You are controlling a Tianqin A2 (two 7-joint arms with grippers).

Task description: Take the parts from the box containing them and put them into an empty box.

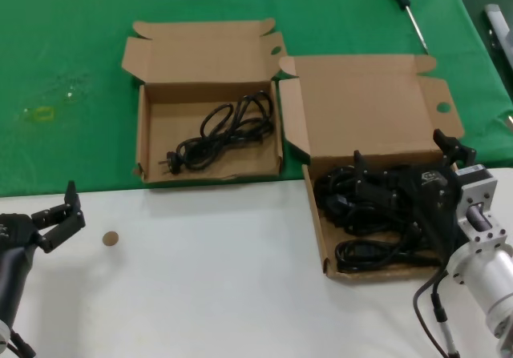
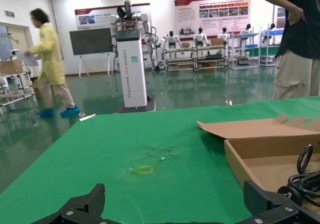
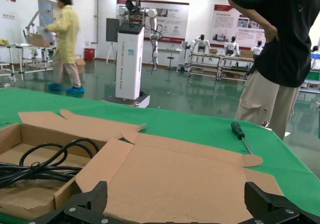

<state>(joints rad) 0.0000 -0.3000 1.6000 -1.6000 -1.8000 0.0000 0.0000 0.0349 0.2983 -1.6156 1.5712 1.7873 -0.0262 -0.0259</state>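
Over the right-hand carton my right gripper [image 1: 446,154] hangs with its jaws spread wide, nothing between them; in my right wrist view the two black fingertips [image 3: 90,199] stand far apart with the cardboard lid filling the gap. That carton, the box with the tall lid [image 1: 365,106], is brown corrugated card, its broad lid panel leaning back on the green cloth [image 1: 72,46], a round hole near the lid's right edge. Its tray sits on the white tabletop [image 1: 216,270] and holds a tangled heap of black cords [image 1: 373,214], thin looped cable with moulded plugs, piled dark and glossy against the brown floor.

To the left, just beside it, lies the box with the short lid [image 1: 160,126], a shallow brown tray on the green cloth, its lid short with a notched tuck flap and a small hole in the corner ear. One coiled cord [image 1: 228,130] already rests inside, its plug pointing toward the near left corner.

My left gripper [image 1: 56,214] waits low at the left over the white tabletop, jaws released and holding nothing; a small brown disc [image 1: 111,238] lies near it. A green-handled screwdriver [image 1: 407,10] lies on the cloth beyond the tall-lidded box
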